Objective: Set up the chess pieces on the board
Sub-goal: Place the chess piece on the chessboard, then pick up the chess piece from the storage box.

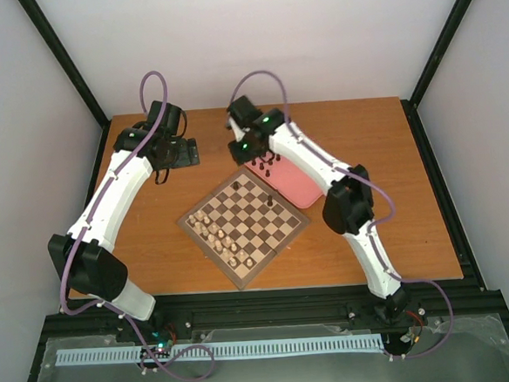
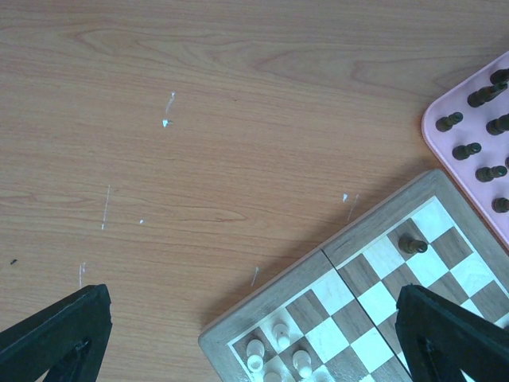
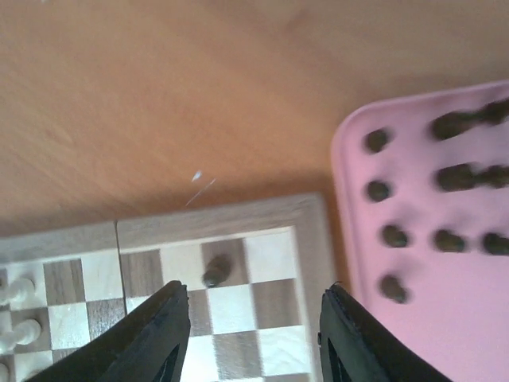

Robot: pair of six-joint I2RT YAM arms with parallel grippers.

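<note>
The board (image 1: 286,238) lies diamond-wise mid-table. One dark chess piece (image 1: 271,201) stands on a square near its far-right edge; another, by the far corner, shows in the right wrist view (image 3: 215,270) and the left wrist view (image 2: 411,244). Several more dark pieces (image 1: 267,165) stand on the pink tray (image 1: 294,188). My right gripper (image 1: 241,150) hovers open and empty (image 3: 254,334) above the board's far corner, next to the tray (image 3: 437,302). My left gripper (image 1: 182,152) is open and empty (image 2: 254,342) over the table beyond the board's far-left edge.
Pale cream chessmen (image 1: 218,235) stand in rows along the board's near-left side and show in the left wrist view (image 2: 280,338). Black frame posts stand at the table's back corners. Bare wooden table lies left and right of the board.
</note>
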